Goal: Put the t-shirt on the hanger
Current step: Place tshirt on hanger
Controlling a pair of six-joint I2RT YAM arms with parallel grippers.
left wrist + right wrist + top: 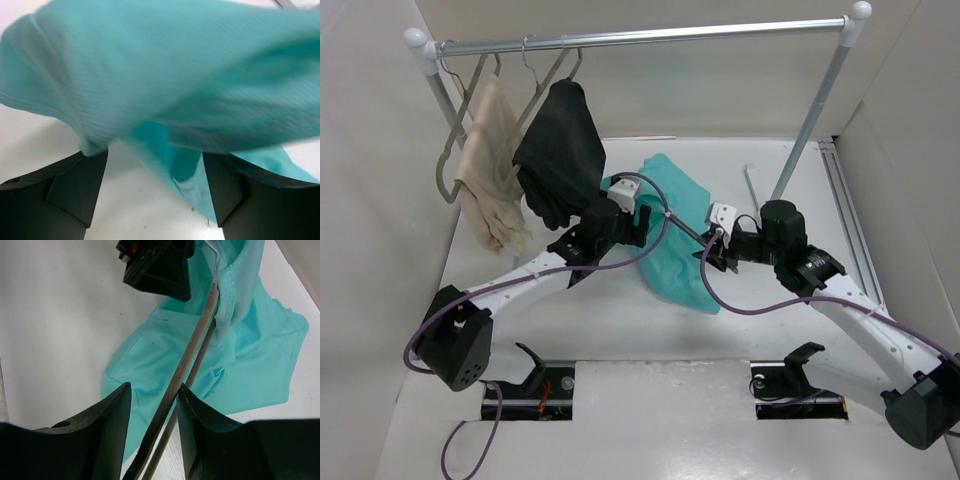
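Observation:
The teal t-shirt (675,262) lies bunched on the white table between my two grippers. Its collar is threaded over one end of the grey-taupe hanger (690,227), which slants above the table. In the right wrist view the hanger (196,342) runs up between the fingers of my right gripper (154,390), which is closed around its bars, with the t-shirt (250,355) beneath. My left gripper (638,222) is at the shirt's left edge, near the hanger's hook end. In its own view its jaws (155,190) stand wide apart, with t-shirt cloth (175,75) draped over the fingertips.
A metal clothes rail (650,35) spans the back. From it hang a hanger with a beige garment (490,165) and one with a black garment (560,150), close behind my left gripper. The rail's right post (810,125) stands behind my right gripper. Walls enclose the table.

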